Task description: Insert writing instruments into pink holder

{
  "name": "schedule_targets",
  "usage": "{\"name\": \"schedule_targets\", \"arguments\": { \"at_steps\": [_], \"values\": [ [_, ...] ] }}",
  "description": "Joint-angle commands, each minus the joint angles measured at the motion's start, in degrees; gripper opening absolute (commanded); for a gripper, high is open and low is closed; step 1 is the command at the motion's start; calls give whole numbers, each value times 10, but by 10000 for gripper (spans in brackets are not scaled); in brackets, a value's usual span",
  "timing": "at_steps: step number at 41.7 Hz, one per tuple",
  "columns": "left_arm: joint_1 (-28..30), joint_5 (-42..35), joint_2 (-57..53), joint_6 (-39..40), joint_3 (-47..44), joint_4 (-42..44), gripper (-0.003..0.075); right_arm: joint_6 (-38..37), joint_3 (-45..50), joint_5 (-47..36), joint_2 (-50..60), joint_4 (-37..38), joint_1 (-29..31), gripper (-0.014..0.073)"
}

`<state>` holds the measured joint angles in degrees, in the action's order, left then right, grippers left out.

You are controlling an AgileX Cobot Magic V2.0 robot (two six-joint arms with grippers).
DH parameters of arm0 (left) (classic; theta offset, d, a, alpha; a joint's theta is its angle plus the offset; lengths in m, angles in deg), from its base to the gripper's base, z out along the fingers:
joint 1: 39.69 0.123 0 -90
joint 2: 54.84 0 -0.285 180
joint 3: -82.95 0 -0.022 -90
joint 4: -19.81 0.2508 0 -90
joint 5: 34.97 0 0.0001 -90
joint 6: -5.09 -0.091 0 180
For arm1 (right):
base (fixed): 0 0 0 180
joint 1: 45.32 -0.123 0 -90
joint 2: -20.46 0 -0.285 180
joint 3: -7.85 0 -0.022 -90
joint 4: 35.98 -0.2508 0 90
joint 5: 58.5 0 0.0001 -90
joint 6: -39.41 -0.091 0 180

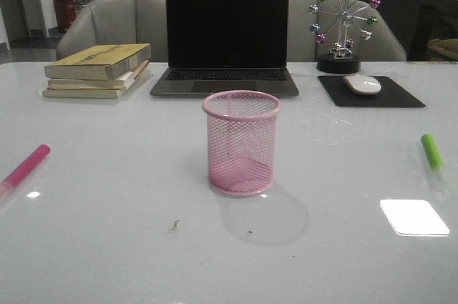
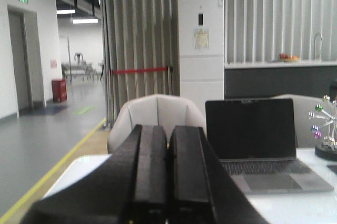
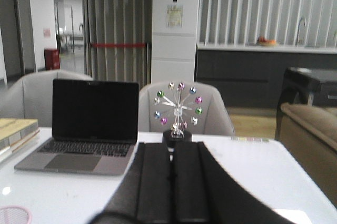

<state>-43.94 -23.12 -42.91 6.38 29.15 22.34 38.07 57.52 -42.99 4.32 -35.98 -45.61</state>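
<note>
The pink holder (image 1: pixel 242 142) stands upright and empty at the middle of the white table; a sliver of its rim (image 3: pixel 12 214) shows in the right wrist view. The magenta marker (image 1: pixel 24 168) lies flat at the table's left edge. At the right edge lies the lime green marker (image 1: pixel 431 151). No arm shows in the front view. In the left wrist view my left gripper (image 2: pixel 168 135) is shut with nothing between its fingers, held above the table facing the laptop. My right gripper (image 3: pixel 171 153) is likewise shut and empty, pointing toward the ferris-wheel ornament.
A laptop (image 1: pixel 225 38) sits behind the cup, a stack of books (image 1: pixel 98 70) at back left, a ferris-wheel ornament (image 1: pixel 342 25) and a mouse (image 1: pixel 362 84) on a black pad at back right. Chairs stand beyond the table.
</note>
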Motion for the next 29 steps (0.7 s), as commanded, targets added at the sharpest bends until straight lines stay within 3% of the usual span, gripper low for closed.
{"name": "schedule_targets", "arguments": {
  "at_steps": [1,12,23,26,29],
  "values": [
    [-3,38,55,3,65,-4,91,2,-74,32,-66,0,0,69],
    [-3,201,183,3,106,-5,91,2,-109,138,-202,0,0,69],
    [-3,209,264,3,103,-9,92,2,-108,197,-316,0,0,75],
    [-3,210,279,3,103,-9,135,2,-108,203,-344,0,0,138],
    [-3,210,289,3,103,-9,260,2,-108,204,-369,0,0,277]
  ]
}}
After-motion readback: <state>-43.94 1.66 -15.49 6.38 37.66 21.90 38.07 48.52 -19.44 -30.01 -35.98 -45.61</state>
